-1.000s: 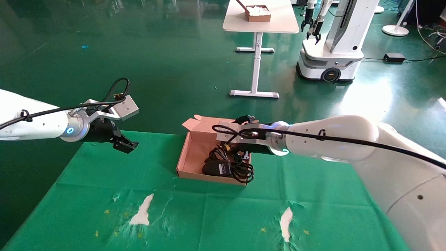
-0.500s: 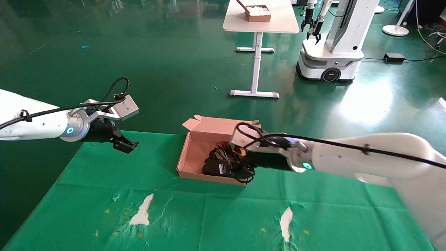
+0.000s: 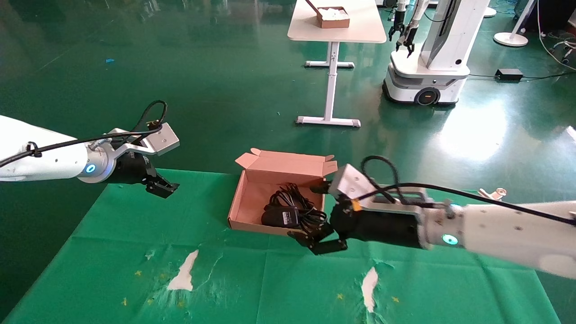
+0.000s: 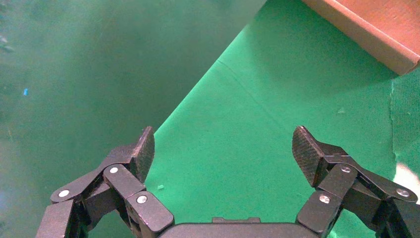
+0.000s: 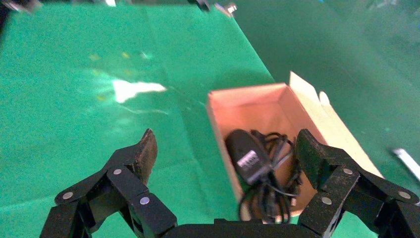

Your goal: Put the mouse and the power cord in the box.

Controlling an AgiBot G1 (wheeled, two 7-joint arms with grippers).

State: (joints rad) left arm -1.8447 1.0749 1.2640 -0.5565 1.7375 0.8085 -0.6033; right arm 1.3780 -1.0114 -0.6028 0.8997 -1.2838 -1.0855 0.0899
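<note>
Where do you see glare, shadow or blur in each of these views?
Head view: bright glare patches on the glossy green floor; the right gripper casts a shadow on the tablecloth. Left wrist view: the box shades the cloth beside it. Right wrist view: the far cloth looks soft, while the mouse stays readable.

So the work surface is a table covered in a green cloth, with fold creases running across it. The cloth's pretty beat up near the front: two torn white patches where the covering has peeled, plus some small yellow specks scattered around them. Sitting directly on the cloth toward the far edge is the box, an open brown cardboard carton with its flap lid standing up at the back. Around the table is a glossy green floor.
</note>
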